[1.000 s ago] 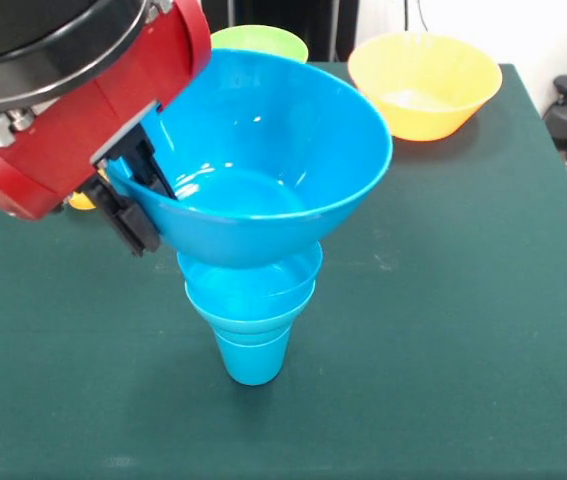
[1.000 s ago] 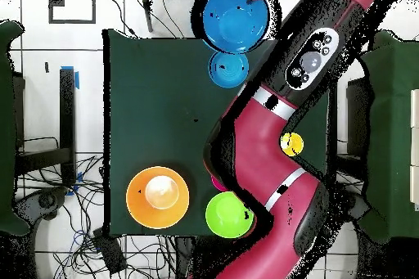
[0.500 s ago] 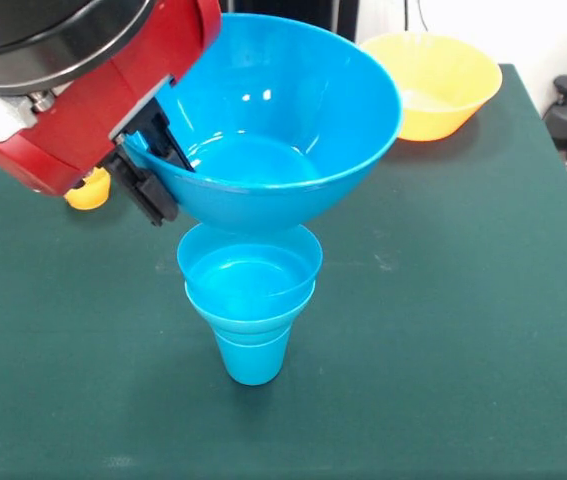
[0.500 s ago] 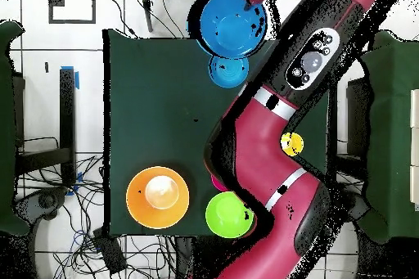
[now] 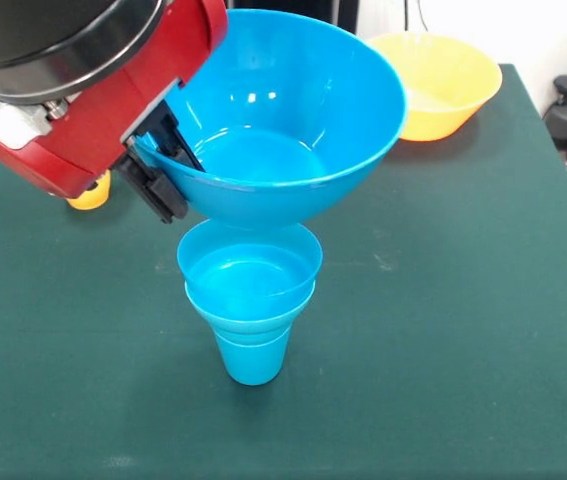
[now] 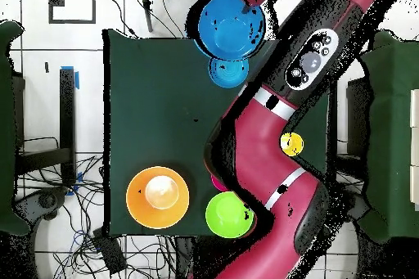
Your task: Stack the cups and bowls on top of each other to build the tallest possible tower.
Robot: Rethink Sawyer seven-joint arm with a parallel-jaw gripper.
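The tower stands mid-table: a blue cup (image 5: 251,357) with two small blue bowls (image 5: 250,277) nested in its mouth. Higher up and off to its near side, tilted, hangs a large blue bowl (image 5: 283,120), with my gripper (image 5: 166,168) shut on its left rim, one finger inside and one outside. The bowl's base is clear of the top small bowl's rim. In the overhead view the large blue bowl (image 6: 231,26) partly covers the small blue bowls (image 6: 230,70).
The yellow-orange bowl (image 5: 433,80) sits at the far right corner. A yellow cup (image 5: 88,192) peeks out behind the arm. Overhead, the yellow-orange bowl (image 6: 157,197) lies beside a green bowl (image 6: 225,214), and the arm (image 6: 270,128) crosses the table's right half past the yellow cup (image 6: 291,142).
The gripper has moved the large blue bowl a little closer to the small bowls at the same height, and it now hides the green bowl in the front view.
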